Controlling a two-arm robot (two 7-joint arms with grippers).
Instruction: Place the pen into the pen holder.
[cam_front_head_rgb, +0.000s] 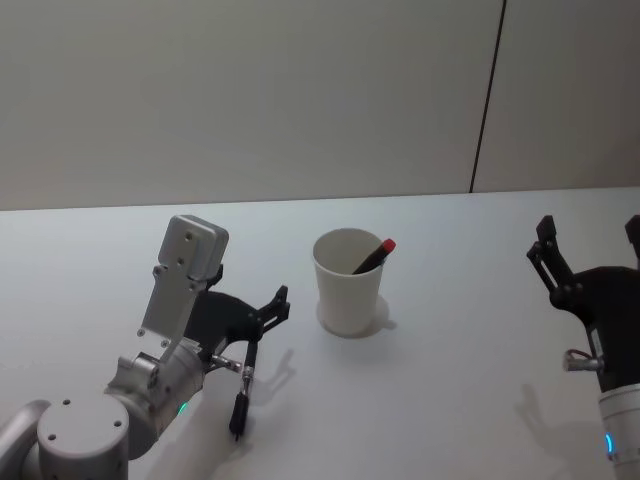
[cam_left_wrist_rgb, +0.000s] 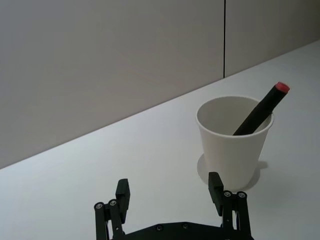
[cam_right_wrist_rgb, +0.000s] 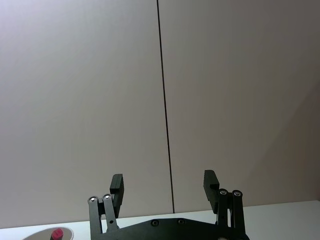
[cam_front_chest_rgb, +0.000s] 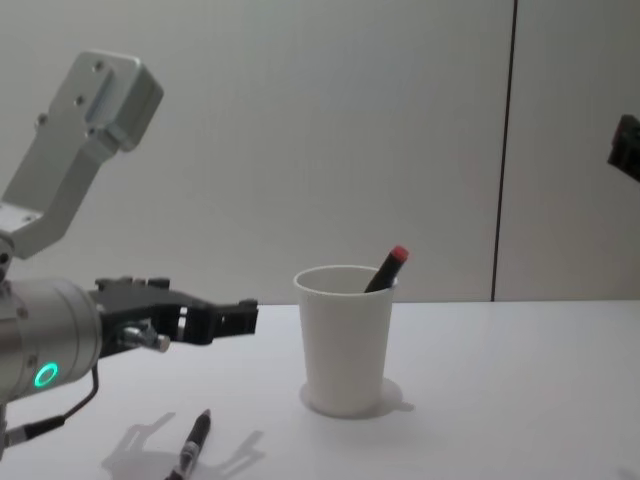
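**Left gripper (cam_left_wrist_rgb: 169, 186) open and empty; one pen in the cup, one on the table**

Left gripper jaws stand wide apart and hold nothing. It hovers low over the table (cam_front_head_rgb: 450, 400), near the cup (cam_front_head_rgb: 348, 290) on the cup's left, with its fingers aimed toward it. The right gripper (cam_front_head_rgb: 590, 232) is parked well off to the right, raised, with its jaws also apart and empty.

The cup stands upright in the middle of the table. Inside it a red-tipped pen (cam_front_head_rgb: 375, 257) leans against the rim on the far right side, its red end sticking out above the edge. Nothing else can be seen in the cup, though its bottom is hidden.

A black pen (cam_front_head_rgb: 241, 395) lies flat on the table, just under and slightly nearer the robot than the left gripper and apart from the cup. No finger touches it.

Judged from this, the task is done for the red-tipped pen. If the black pen also counts, all of that work is left: lowering onto it, closing, lifting, carrying it over the rim and letting go. The cup looks light and could tip if knocked.
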